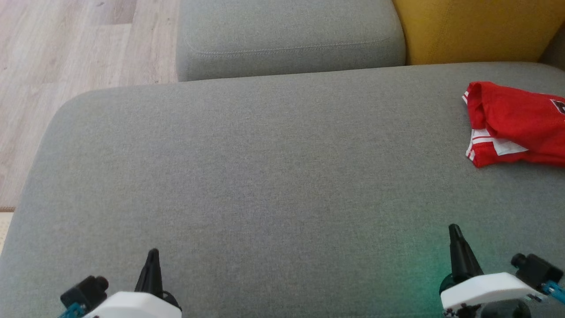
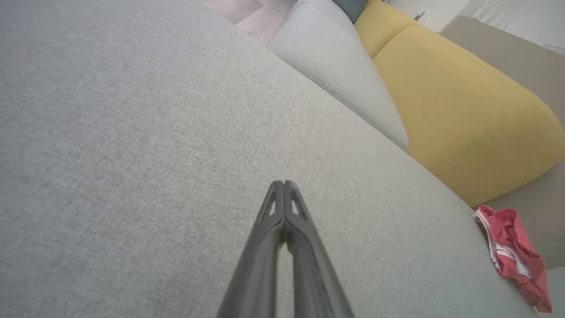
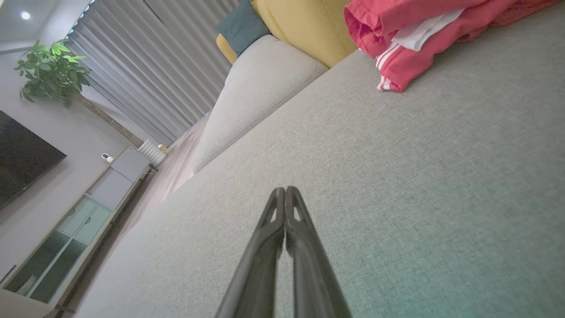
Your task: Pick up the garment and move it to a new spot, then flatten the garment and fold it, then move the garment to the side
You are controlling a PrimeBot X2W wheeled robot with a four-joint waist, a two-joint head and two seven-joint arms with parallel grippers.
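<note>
While the left gripper (image 1: 153, 254) and right gripper (image 1: 454, 229) sit pinched shut and empty, the one red garment (image 1: 512, 123) lies folded on the grey sofa seat (image 1: 265, 168) at about one o'clock from the right gripper, clearly the nearer arm. Its long axis seems nine-to-three, though the frame edge crops it.

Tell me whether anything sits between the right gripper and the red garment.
Nothing visible does. Only bare grey seat cushion lies between the shut right gripper and the folded red garment at the cushion's far right.
</note>
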